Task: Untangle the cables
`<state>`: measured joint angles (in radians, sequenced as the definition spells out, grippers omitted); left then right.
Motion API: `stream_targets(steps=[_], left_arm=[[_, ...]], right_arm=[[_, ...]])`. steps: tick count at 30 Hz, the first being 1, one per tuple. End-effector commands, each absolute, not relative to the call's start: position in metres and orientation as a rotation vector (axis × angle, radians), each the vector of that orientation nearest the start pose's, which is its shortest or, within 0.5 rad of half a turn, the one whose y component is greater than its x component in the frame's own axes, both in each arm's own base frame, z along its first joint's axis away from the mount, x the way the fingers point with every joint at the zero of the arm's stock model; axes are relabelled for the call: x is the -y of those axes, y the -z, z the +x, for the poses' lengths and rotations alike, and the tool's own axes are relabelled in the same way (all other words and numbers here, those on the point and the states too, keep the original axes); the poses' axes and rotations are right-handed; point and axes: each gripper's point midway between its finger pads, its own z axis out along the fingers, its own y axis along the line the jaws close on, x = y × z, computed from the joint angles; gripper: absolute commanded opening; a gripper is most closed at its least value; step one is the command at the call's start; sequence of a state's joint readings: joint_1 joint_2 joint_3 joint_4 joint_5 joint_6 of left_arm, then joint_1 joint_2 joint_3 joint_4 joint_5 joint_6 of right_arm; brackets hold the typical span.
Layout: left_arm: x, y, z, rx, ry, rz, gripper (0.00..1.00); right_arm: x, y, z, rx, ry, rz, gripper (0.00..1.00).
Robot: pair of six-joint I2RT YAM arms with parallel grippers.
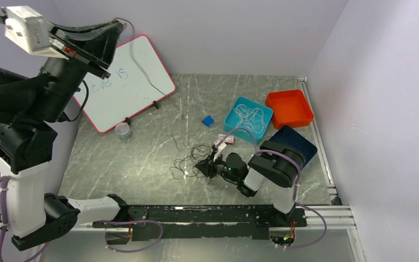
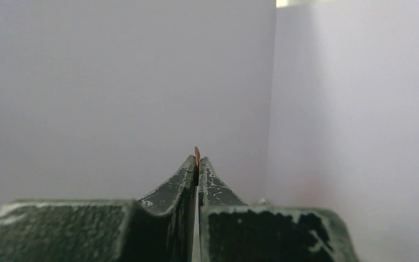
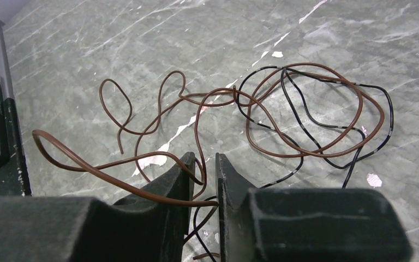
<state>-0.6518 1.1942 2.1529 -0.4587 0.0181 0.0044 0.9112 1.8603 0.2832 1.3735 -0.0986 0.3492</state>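
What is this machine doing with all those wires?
It is untangling thin cables. The left gripper is up high, shut on one brown strand. The right gripper sits low over the brown and black tangle on the table, jaws slightly apart around a brown loop. White cables lie in a blue tray.

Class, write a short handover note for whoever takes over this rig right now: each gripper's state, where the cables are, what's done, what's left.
Left gripper: up high, away from the table, shut on a brown wire end.
Right gripper: low at the tangle, fingers slightly parted, brown cable passing loosely between them.
Cables: brown cable and black cable interlaced on the table; white cables lie in the light blue tray.
Done: the white ones appear sorted.
Left: separate brown from black.
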Motion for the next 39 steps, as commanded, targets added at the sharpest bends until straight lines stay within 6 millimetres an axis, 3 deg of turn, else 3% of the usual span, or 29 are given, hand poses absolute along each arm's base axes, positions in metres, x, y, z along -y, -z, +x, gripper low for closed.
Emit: stream_targets(steps=[1,6,10,19,24,28,34,39], left_arm=[[0.136,-0.715,0.190,-0.897,0.525,0.312,0.07],[0.137,-0.724,0.192,-0.866,0.501,0.320,0.07],[0.141,-0.724,0.195,-0.870,0.502,0.335,0.07],[0.162,-0.673,0.218,-1.008,0.537,0.355,0.07],[0.171,-0.636,0.231,-1.100,0.554,0.357,0.07],[0.174,-0.620,0.236,-1.140,0.555,0.357,0.07],[0.182,-0.610,0.236,-1.161,0.580,0.385,0.07],[0.191,-0.604,0.237,-1.174,0.607,0.420,0.07]], right_arm=[[-0.327,-0.037,0.214,-1.759,-0.987,-0.578,0.25],[-0.326,-0.033,0.214,-1.768,-0.984,-0.575,0.28],[-0.328,-0.041,0.212,-1.748,-1.007,-0.570,0.37],[-0.343,-0.093,0.220,-1.706,-0.959,-0.701,0.62],[-0.335,-0.095,0.222,-1.862,-0.814,-0.829,0.70],[-0.316,-0.097,0.221,-1.945,-0.702,-0.867,0.76],[-0.293,-0.137,0.220,-1.845,-0.675,-0.771,0.77],[-0.292,-0.187,0.217,-1.656,-0.740,-0.731,0.76]])
